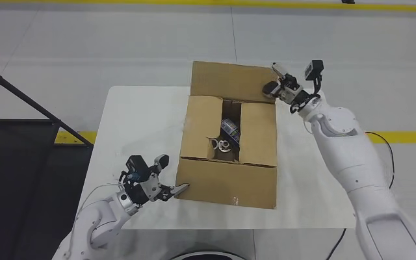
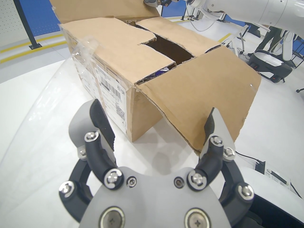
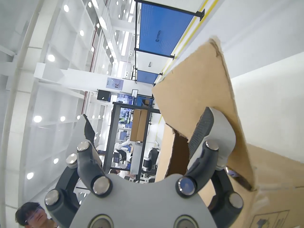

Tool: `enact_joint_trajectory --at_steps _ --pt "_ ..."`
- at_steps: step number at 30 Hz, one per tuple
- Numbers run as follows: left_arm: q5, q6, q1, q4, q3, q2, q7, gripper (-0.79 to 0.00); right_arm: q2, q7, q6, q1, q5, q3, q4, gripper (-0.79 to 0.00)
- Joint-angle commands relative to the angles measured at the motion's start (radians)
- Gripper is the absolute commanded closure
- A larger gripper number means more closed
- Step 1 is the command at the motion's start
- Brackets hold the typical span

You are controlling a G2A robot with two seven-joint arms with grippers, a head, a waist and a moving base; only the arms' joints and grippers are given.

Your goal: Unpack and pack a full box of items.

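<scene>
Left gripper (image 2: 154, 109), spread wide, sits at the box's (image 1: 195, 136) near flap (image 1: 224, 182). Right gripper (image 3: 146, 115), also wide, rests one finger on the far flap (image 1: 231, 81).

The brown cardboard box (image 1: 259, 136) before me stands on the white desk (image 1: 140, 123), its far flap (image 1: 231, 81) raised upright, its near flap (image 1: 224, 183) splayed outward and sloping down, and its two side flaps (image 1: 201, 127) lying flat with a gap between them where silvery items (image 1: 227, 135) show inside.
</scene>
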Motion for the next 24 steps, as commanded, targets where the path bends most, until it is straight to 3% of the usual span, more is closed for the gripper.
enact_joint_trajectory --at_steps 1,12,24 --pt "0.001 0.002 0.001 0.002 0.001 0.001 0.001 -0.785 -0.017 -0.013 -0.016 0.027 -0.012 -0.021 0.052 -0.785" --pt "0.009 0.001 -0.001 0.012 0.02 0.008 -0.002 -0.785 -0.087 -0.067 -0.02 0.113 -0.1 -0.1 0.24 -0.785" --pt "0.011 0.005 -0.009 0.012 0.035 0.015 0.006 -0.785 -0.121 -0.05 -0.04 0.142 -0.123 -0.098 0.341 -0.785"
